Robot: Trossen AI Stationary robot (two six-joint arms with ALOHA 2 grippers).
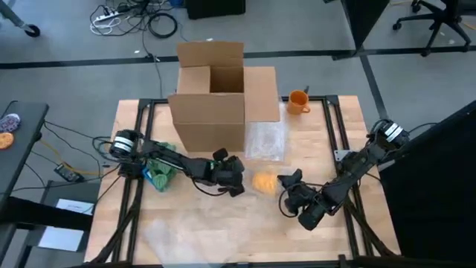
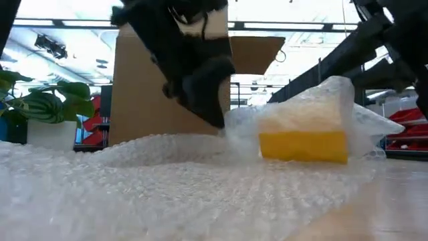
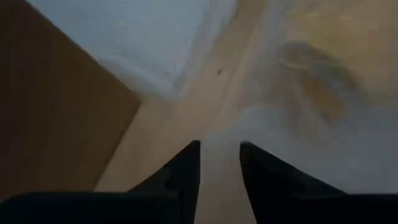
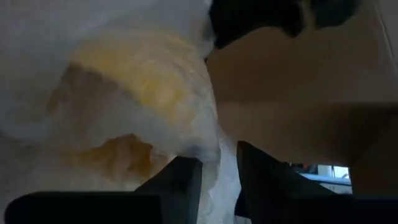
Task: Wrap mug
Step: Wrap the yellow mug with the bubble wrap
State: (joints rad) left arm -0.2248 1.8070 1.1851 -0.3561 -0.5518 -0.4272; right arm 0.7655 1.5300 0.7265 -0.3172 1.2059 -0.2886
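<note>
Two grippers meeting at mid-table around a yellow mug (image 1: 263,181) swathed in bubble wrap (image 1: 195,227), left gripper (image 1: 236,177) just beside the mug on one side, right gripper (image 1: 288,184) on the other, fingers (image 4: 180,177) of the right pinching a fold of wrap at the mug, fingers (image 3: 186,165) of the left nearly together with wrap between them. Behind, an open box (image 1: 212,93), a second sheet (image 1: 266,139) of wrap beside it, an orange mug (image 1: 298,101) at the far edge, and a green cloth (image 1: 159,171) under the left arm.
</note>
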